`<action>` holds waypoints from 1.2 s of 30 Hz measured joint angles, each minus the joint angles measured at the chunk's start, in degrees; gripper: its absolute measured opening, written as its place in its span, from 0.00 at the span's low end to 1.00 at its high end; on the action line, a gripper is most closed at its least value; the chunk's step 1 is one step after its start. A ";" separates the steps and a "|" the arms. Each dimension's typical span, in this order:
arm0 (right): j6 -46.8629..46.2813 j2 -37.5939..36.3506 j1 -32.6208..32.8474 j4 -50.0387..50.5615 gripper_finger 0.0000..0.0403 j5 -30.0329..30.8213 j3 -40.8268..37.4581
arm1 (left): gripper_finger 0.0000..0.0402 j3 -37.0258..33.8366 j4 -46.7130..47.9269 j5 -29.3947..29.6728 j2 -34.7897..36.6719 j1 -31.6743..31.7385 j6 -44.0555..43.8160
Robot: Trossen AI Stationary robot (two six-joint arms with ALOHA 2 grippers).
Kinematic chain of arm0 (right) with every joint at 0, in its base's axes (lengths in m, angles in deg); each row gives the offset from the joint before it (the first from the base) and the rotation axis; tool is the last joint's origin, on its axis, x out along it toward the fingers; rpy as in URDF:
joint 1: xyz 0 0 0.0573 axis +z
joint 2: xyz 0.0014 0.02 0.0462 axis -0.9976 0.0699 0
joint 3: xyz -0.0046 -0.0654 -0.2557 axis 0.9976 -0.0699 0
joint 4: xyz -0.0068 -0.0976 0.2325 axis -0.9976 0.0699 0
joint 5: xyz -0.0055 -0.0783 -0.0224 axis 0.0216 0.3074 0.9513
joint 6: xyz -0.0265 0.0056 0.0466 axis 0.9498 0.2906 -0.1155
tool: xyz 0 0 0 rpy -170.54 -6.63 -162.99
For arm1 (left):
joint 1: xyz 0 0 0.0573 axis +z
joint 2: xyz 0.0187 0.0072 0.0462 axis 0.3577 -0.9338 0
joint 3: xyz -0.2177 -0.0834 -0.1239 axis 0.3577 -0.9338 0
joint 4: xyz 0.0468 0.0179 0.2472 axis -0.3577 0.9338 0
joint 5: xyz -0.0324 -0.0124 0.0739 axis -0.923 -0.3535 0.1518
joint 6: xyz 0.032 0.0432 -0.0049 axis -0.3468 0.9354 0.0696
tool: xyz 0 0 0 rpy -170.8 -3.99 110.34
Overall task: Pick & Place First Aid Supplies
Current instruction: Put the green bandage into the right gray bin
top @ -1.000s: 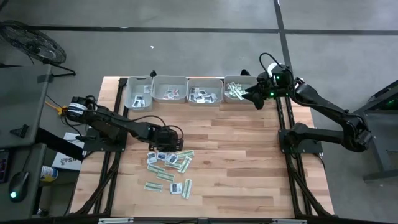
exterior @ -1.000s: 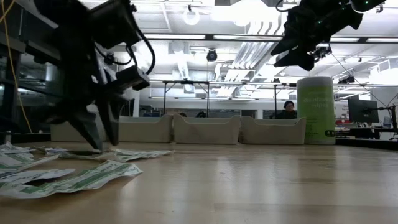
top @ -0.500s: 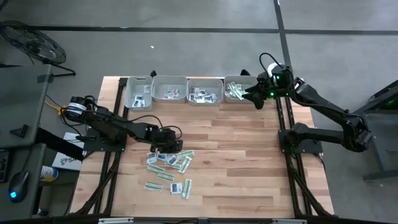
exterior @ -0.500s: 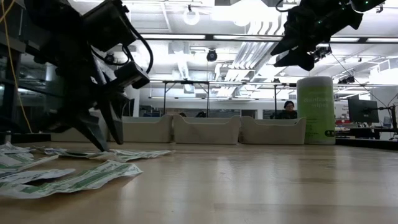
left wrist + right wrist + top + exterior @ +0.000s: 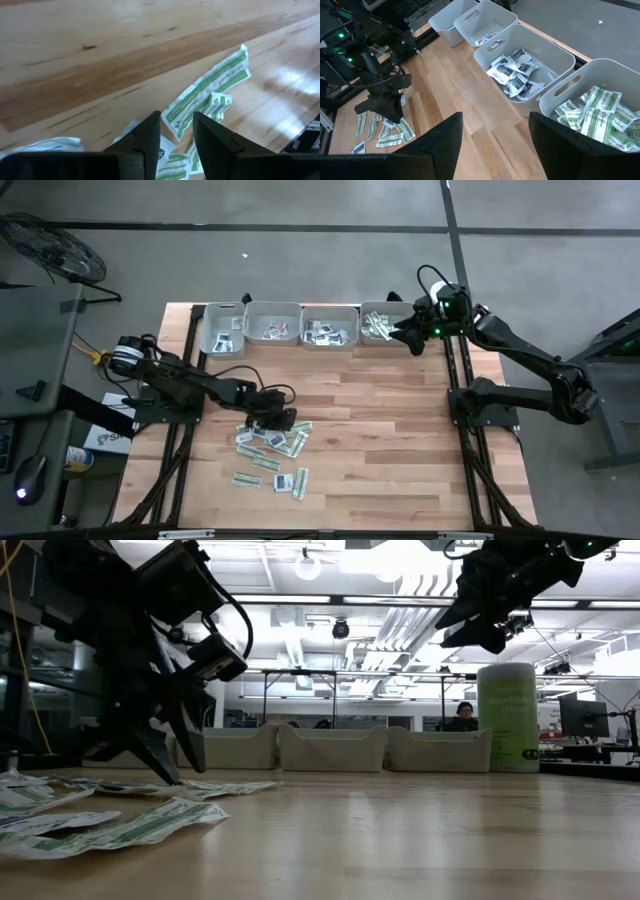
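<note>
A: Room first: plenty of bare butcher-block table (image 5: 400,440) lies between the sachet pile and the right edge, and the whole near strip of the top is free too.

B: And the far edge is busy: four grey trays (image 5: 300,325) in a row, touching side by side, with a tall pale green tub (image 5: 508,717) standing just beside the rightmost one.

A: Left gripper (image 5: 284,418) is down at the far edge of the loose first aid sachets (image 5: 270,450) on the left half of the table. In the low view its fingertips (image 5: 190,758) reach almost to the wood.

B: Jaws part-way spread, a narrow gap. In the left wrist view a green-and-white strip sachet (image 5: 210,90) lies on the wood right ahead of that gap, but I can't tell whether the fingers touch it, and nothing is pinched.

A: Right gripper (image 5: 400,332) hangs above the rightmost tray, fingers about half open, holding nothing.

B: Below it that tray holds green strips (image 5: 600,115), the next one squarish white sachets with dark marks (image 5: 515,72); the two trays beyond hold only a few.

A: Surface is pale striped wood with a soft sheen. Beyond the table, a workshop with bright ceiling lights, and a person (image 5: 463,716) sitting far back.
</note>
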 joint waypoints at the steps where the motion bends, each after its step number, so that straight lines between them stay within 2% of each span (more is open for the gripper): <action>1: 0.01 0.00 0.01 0.10 0.55 0.00 0.00 | 0.29 0.01 -0.47 -0.08 -0.54 0.00 -0.02; 15: 0.01 0.00 0.01 0.60 0.55 0.00 0.00 | 0.29 0.00 -1.26 3.05 -1.50 -0.13 0.45; 18: 0.01 0.00 0.00 0.76 0.55 0.00 0.00 | 0.24 -0.01 -0.98 3.67 -1.53 -0.13 0.42; 25: -0.04 0.00 0.01 0.75 0.55 0.00 0.00 | 0.02 -0.07 -0.24 4.31 -1.61 -0.13 1.25; 36: -0.21 0.00 0.01 0.76 0.55 -0.05 0.00 | 0.00 0.53 -1.34 5.25 -0.28 -0.09 7.56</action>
